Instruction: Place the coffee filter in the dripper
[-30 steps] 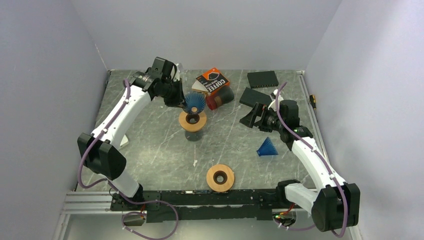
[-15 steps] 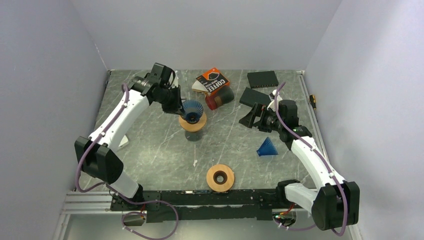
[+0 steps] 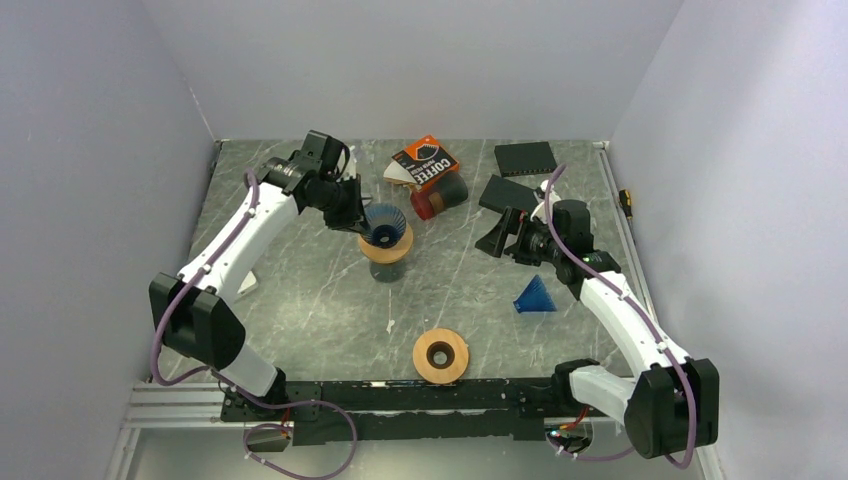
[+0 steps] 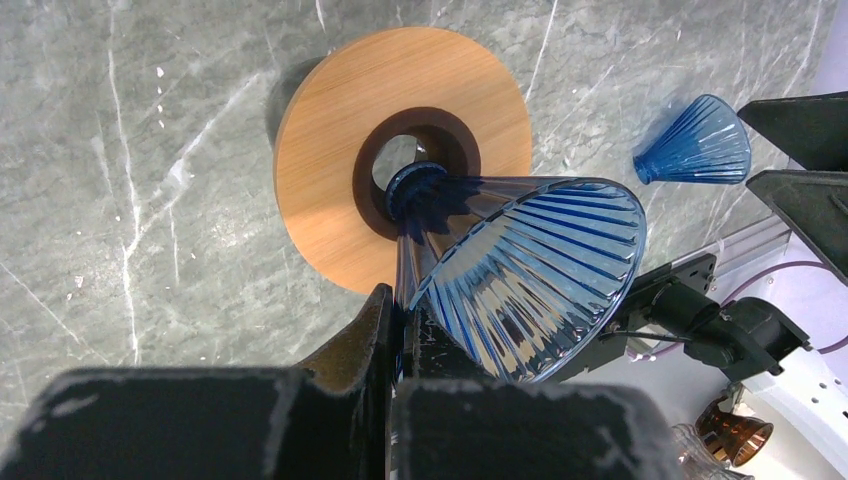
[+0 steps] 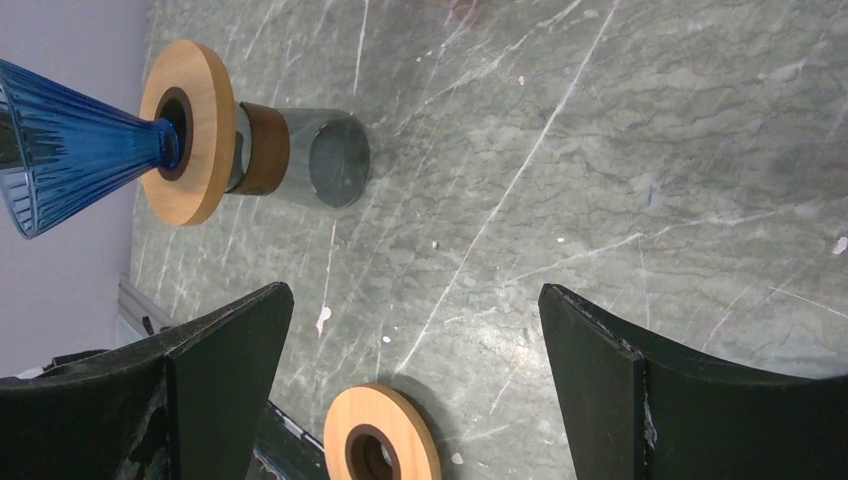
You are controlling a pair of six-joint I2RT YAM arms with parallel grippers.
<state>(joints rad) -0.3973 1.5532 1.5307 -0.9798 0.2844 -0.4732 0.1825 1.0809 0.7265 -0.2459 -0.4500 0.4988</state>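
scene: grey marble surface (image 3: 300, 300), two arms, I'm looking on from the near edge
left gripper (image 4: 403, 312): jaws clamped on the rim wall of the blue ribbed glass cone dripper (image 4: 520, 280), holding it tilted
dripper position: narrow tip sits at the hole of the round wooden collar ring (image 4: 330, 160); cone leans to one side, not seated straight as far as I can see
stand: the collar ring rests on a grey glass cylinder vessel with a brown band (image 5: 300, 160)
right gripper (image 5: 420, 370): jaws wide apart, holding nothing, hovering above the surface near a second blue ribbed cone (image 3: 535, 295) that lies on its side
coffee filter: none in either gripper; an orange-and-black coffee filter pack (image 3: 425, 160) lies at the far side with a white paper edge (image 3: 397, 172) beside it, well apart from both grippers
other items: spare wooden ring (image 3: 440, 355) near the front, dark red cylinder (image 3: 440, 195) touching the pack, flat black boxes (image 3: 525, 158) at far right
done: dripper brought onto its collar
left: my read is square up and release the dripper, fetch a filter from the pack, put it in the cone
progress: early, the filter itself is untouched
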